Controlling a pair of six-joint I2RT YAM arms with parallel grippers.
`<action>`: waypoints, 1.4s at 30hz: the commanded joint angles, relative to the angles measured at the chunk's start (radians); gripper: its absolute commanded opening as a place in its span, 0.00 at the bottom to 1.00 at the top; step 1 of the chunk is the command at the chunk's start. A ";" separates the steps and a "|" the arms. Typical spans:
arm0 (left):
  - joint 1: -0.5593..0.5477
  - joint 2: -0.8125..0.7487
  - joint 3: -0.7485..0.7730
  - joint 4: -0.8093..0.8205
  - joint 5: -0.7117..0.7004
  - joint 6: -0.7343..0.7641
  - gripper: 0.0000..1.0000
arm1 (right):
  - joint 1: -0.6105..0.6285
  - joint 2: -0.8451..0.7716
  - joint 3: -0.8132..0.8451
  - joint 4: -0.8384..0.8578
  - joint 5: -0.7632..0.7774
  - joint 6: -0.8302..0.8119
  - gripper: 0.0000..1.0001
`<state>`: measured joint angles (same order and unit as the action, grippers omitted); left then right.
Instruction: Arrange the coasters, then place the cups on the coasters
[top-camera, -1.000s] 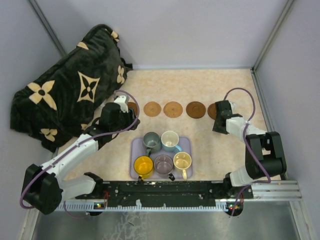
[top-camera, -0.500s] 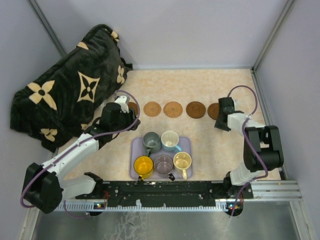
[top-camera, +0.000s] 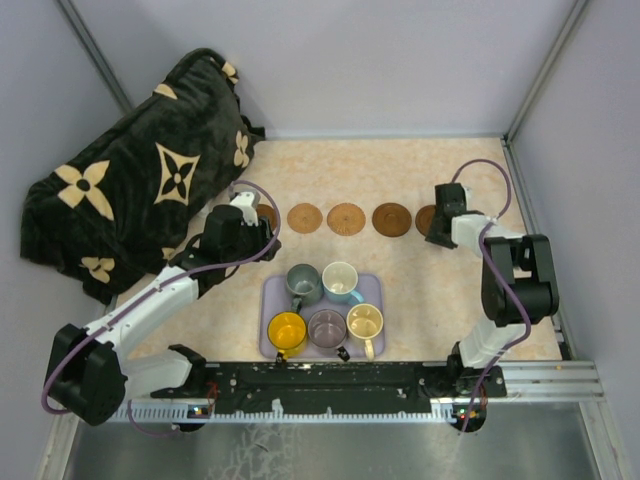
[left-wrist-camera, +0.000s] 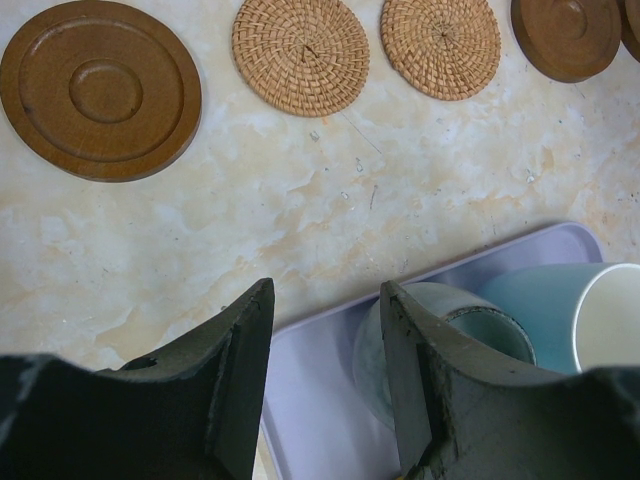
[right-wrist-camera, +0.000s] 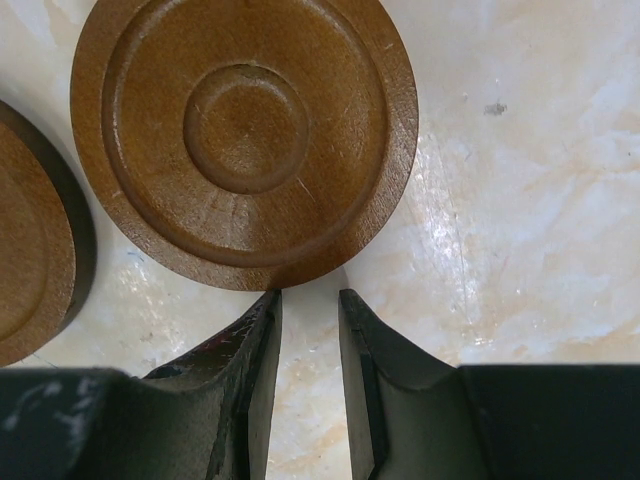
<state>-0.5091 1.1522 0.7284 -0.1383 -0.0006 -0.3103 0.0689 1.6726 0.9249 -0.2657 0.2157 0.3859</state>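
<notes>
Table (top-camera: 400, 170) bears coasters (top-camera: 346, 218), lavender tray (top-camera: 272, 296), dark blanket (top-camera: 140, 190).

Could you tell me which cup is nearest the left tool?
The grey-green cup, at the tray's far-left corner, just ahead of the left tool; the other four sit farther away.
</notes>
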 joint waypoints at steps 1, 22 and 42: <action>-0.005 0.006 0.005 0.013 0.002 0.002 0.54 | -0.004 0.053 0.013 0.014 -0.011 0.004 0.30; -0.005 -0.031 0.009 0.009 -0.009 0.004 0.54 | 0.017 -0.272 -0.140 -0.078 -0.120 0.030 0.32; -0.006 -0.338 -0.019 -0.185 -0.078 -0.064 1.00 | 0.019 -0.789 -0.132 -0.317 -0.212 -0.018 0.50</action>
<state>-0.5091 0.8543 0.7242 -0.2630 -0.0715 -0.3462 0.0826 0.9600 0.7811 -0.5488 0.0669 0.3927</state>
